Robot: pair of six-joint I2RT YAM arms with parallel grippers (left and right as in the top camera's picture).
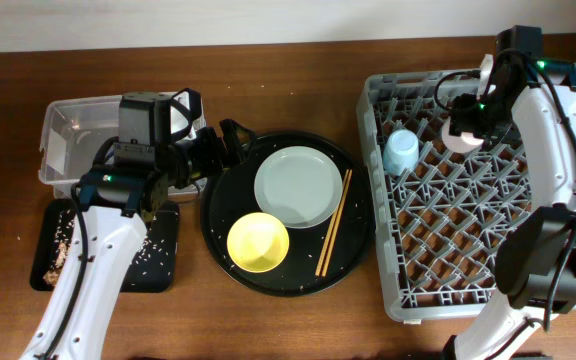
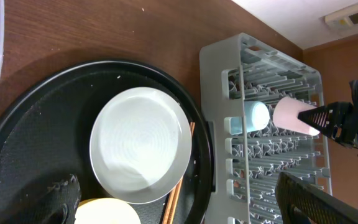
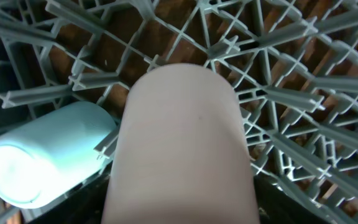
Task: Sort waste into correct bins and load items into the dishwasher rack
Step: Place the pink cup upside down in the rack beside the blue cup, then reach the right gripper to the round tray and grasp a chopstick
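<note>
My right gripper (image 1: pixel 465 128) is opening around the pink cup (image 1: pixel 462 138) over the far part of the grey dishwasher rack (image 1: pixel 558 300). In the right wrist view the pink cup (image 3: pixel 179 143) fills the middle. The light-blue cup (image 1: pixel 401 151) stands upside down in the rack just left of it. My left gripper (image 1: pixel 230 138) is open and empty at the far left rim of the round black tray (image 1: pixel 218 205). That tray holds the pale plate (image 1: pixel 296 187), the yellow bowl (image 1: pixel 258 242) and two chopsticks (image 1: pixel 333 222). The tissue and wrapper do not show.
The clear tub (image 1: pixel 73 135) stands at the far left, partly under my left arm. The shallow black tray (image 1: pixel 158 265) in front of it holds brown scraps and rice grains (image 1: pixel 60 240). The rack's near half shows only bare pegs.
</note>
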